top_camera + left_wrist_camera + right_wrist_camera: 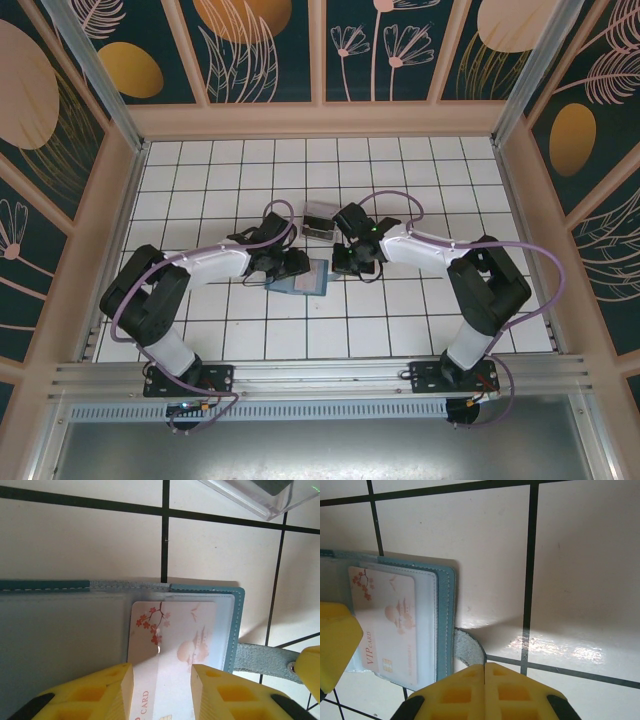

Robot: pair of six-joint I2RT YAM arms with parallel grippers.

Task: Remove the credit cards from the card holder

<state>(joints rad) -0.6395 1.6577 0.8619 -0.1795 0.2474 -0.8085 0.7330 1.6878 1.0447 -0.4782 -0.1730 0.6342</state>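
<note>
Left fingers (160, 672): parted, gripping nothing, poised astride the card's near end.
Wallet (60, 635): open flat mid-counter (570, 555); teal stitched rim, grey lining, glossy clear sleeves.
Card (172, 635): thin, stiff, pale pink with a blossom print, inside the sleeve at the wallet's 3 o'clock end.
Tray (260, 500): clear hard plastic, at the wallet's 12 o'clock.
Strap (467, 647): grey, felt-like tab at 3 o'clock.
Right fingers (484, 672): clenched together, holding the strap's end.
Progress: apparently early; this card is not yet out.
</note>
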